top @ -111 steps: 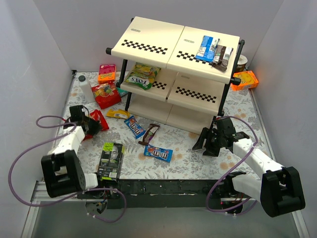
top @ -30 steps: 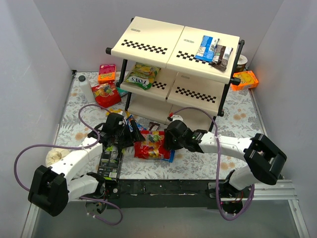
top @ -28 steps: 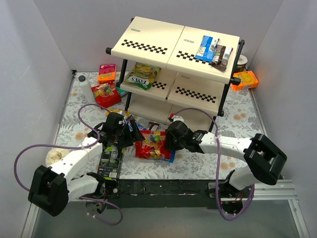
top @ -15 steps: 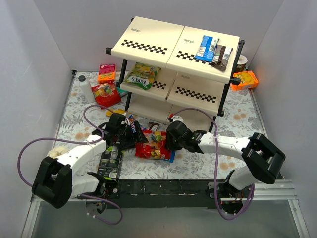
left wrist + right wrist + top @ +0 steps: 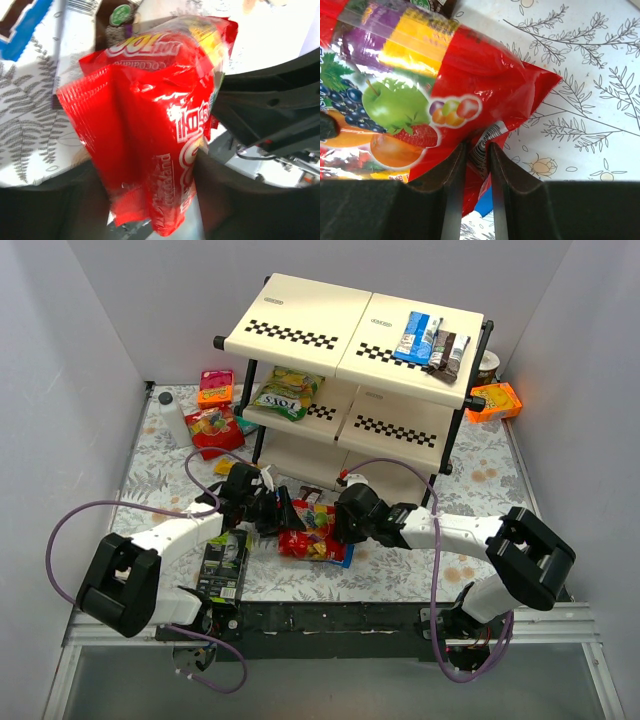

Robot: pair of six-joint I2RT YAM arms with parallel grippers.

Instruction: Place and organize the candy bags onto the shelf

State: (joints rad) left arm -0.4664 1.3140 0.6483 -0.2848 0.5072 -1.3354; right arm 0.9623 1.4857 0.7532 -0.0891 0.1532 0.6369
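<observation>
Both arms have swung in from the outer sides of the bench (image 5: 480,465). The red bag (image 5: 312,533) has travelled too, from off the shelf's front-left corner to a spot just in front of the shelf (image 5: 300,332), about level with its middle. Over the last second the left end effector (image 5: 277,510) has pushed further onto the bag's left end.

The step in hand looks like a 2-arm re-grip or hand-over of this 1 bag. It is not on any tier yet, and it partly covers a blue M&M's bag (image 5: 345,558) in front of the shelf.

The right end effector (image 5: 477,160) is almost pressed together, its fingers (image 5: 451,200) pinching a thin flap at the bag's edge. The left end effector (image 5: 150,200) stands wider. A crumpled fold of the bag fills the gap, but the fingers are still closing around it, so I don't read that as a grip yet.

Next, I'd judge, 1 side has to let go so the other can carry. The bag then needs lifting off the M&M's bag, raising to a tier's height, and sliding in flat past the shelf's front edge. It is glossy and limp, so a pinch on a thin flap could slip.
</observation>
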